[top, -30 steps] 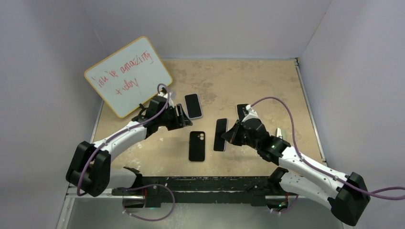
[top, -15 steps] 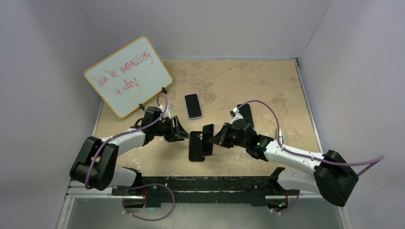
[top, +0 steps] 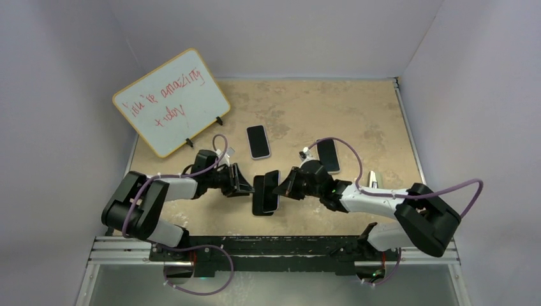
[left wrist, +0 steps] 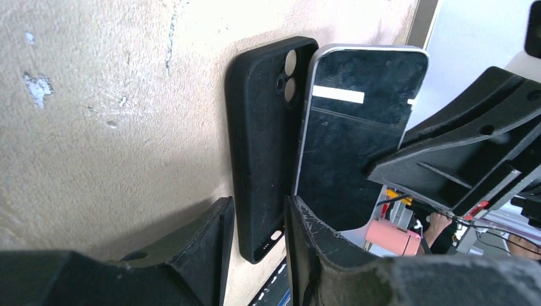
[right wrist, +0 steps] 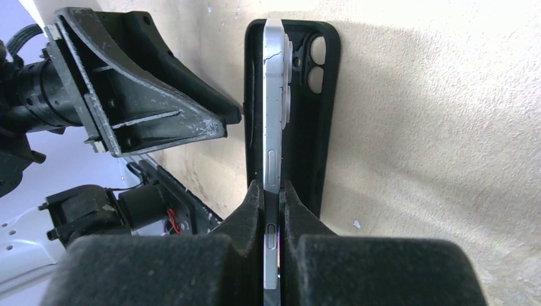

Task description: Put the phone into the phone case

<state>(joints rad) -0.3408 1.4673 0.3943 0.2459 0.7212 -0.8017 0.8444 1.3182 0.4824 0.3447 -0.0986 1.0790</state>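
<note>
With right jaws clamping the phone (right wrist: 273, 115) over the case (right wrist: 316, 140), left jaws gape alongside.

Overhead view: lighting is bright, even and diffuse; the arms cast only faint, soft shadows on the desk (top: 357, 108). Left wrist view: the phone (left wrist: 357, 140) screen carries a white glare bar, and the background at right is overexposed. Right wrist view: a soft shadow lies right of the phone case (right wrist: 312, 127). In both wrist views the near jaws are out of focus.
</note>
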